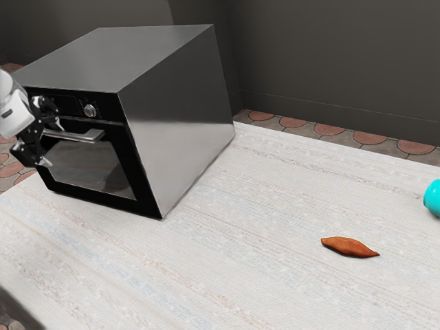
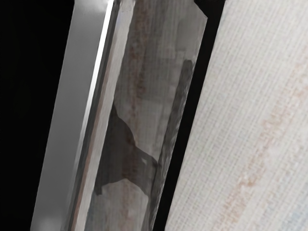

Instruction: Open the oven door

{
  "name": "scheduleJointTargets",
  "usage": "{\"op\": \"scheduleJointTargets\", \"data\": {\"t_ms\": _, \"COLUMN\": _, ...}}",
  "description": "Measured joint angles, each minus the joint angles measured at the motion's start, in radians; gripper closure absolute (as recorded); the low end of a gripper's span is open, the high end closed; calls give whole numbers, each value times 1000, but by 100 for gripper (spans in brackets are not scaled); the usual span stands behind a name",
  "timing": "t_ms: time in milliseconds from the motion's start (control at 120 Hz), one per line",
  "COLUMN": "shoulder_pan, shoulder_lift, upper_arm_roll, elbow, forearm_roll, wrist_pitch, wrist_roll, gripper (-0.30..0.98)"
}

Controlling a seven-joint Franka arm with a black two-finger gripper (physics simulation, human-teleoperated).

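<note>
Your claw [image 1: 54,146] is at the oven's front, its two black fingers spread apart with the single handle [image 1: 82,137] running through the gap. You have nothing clamped; whether either finger touches the bar, you can't tell. That handle is a straight, flat-faced metal bar, brightly lit along one edge in the wrist view.

Just behind it, beside your claw, is the one oven door [image 1: 126,180], shut, with a black frame around one glossy dark glass window [image 1: 96,168]. The glass carries a dark reflection [image 2: 125,159]. Above the handle, near your claw, you can make out one round silvery knob [image 1: 89,109] on the black front.

The one oven [image 1: 182,110] reaches back from your claw, a boxy body with smooth, brushed-looking metal sides. It stands on the bench [image 1: 275,206], whose white woven covering has faint brown and bluish streaks.

Well apart from your claw lies one tapered, rough-skinned orange-brown sweet potato [image 1: 349,247]. Farther still is one smooth, rounded turquoise object [image 1: 433,198], cut off at the exterior view's right edge. Beyond the bench you have scalloped reddish and grey floor tiles [image 1: 375,139] and a plain dark wall [image 1: 309,62].
</note>
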Motion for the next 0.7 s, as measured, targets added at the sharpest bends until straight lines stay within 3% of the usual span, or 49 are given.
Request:
{"op": "scheduleJointTargets", "data": {"t_ms": 142, "shoulder_pan": 1, "shoulder_lift": -101, "upper_arm_roll": 24, "elbow": -110, "forearm_roll": -2, "wrist_pitch": -28, "wrist_roll": 3, "gripper": 0}}
{"op": "scheduleJointTargets", "data": {"t_ms": 233, "shoulder_pan": 2, "shoulder_lift": -263, "upper_arm_roll": 67, "elbow": -286, "forearm_roll": -2, "wrist_pitch": -41, "wrist_roll": 11, "gripper": 3}}
{"op": "scheduleJointTargets", "data": {"t_ms": 283, "shoulder_pan": 3, "shoulder_lift": -376, "upper_arm_roll": 135, "elbow": -407, "forearm_roll": 0, "wrist_pitch": -50, "wrist_roll": 22, "gripper": 3}}
{"op": "scheduleJointTargets", "data": {"t_ms": 342, "shoulder_pan": 53, "shoulder_lift": -557, "upper_arm_roll": 291, "elbow": -512, "forearm_roll": 19, "wrist_pitch": -101, "wrist_roll": 47, "gripper": 2}}
{"op": "scheduleJointTargets", "data": {"t_ms": 383, "shoulder_pan": 162, "shoulder_lift": -723, "upper_arm_roll": 392, "elbow": -391, "forearm_roll": 26, "wrist_pitch": -226, "wrist_roll": 76, "gripper": 2}}
{"op": "scheduleJointTargets", "data": {"t_ms": 417, "shoulder_pan": 209, "shoulder_lift": -768, "upper_arm_roll": 410, "elbow": -164, "forearm_roll": -29, "wrist_pitch": -341, "wrist_roll": 94, "gripper": 1}}
{"op": "scheduleJointTargets", "data": {"t_ms": 467, "shoulder_pan": 244, "shoulder_lift": -680, "upper_arm_roll": 251, "elbow": 168, "forearm_roll": -159, "wrist_pitch": -467, "wrist_roll": 93, "gripper": 1}}
{"op": "scheduleJointTargets", "data": {"t_ms": 533, "shoulder_pan": 241, "shoulder_lift": -364, "upper_arm_roll": -164, "elbow": 440, "forearm_roll": -260, "wrist_pitch": -525, "wrist_roll": 15, "gripper": 1}}
{"op": "scheduleJointTargets", "data": {"t_ms": 567, "shoulder_pan": 237, "shoulder_lift": -202, "upper_arm_roll": -397, "elbow": 526, "forearm_roll": -221, "wrist_pitch": -547, "wrist_roll": -56, "gripper": 1}}
{"op": "scheduleJointTargets", "data": {"t_ms": 600, "shoulder_pan": 220, "shoulder_lift": -83, "upper_arm_roll": -557, "elbow": 582, "forearm_roll": -168, "wrist_pitch": -578, "wrist_roll": -148, "gripper": 1}}
{"op": "scheduleJointTargets", "data": {"t_ms": 642, "shoulder_pan": 183, "shoulder_lift": 66, "upper_arm_roll": -660, "elbow": 642, "forearm_roll": -124, "wrist_pitch": -615, "wrist_roll": -260, "gripper": 1}}
{"op": "scheduleJointTargets", "data": {"t_ms": 700, "shoulder_pan": 145, "shoulder_lift": 204, "upper_arm_roll": -720, "elbow": 650, "forearm_roll": -81, "wrist_pitch": -654, "wrist_roll": -404, "gripper": 1}}
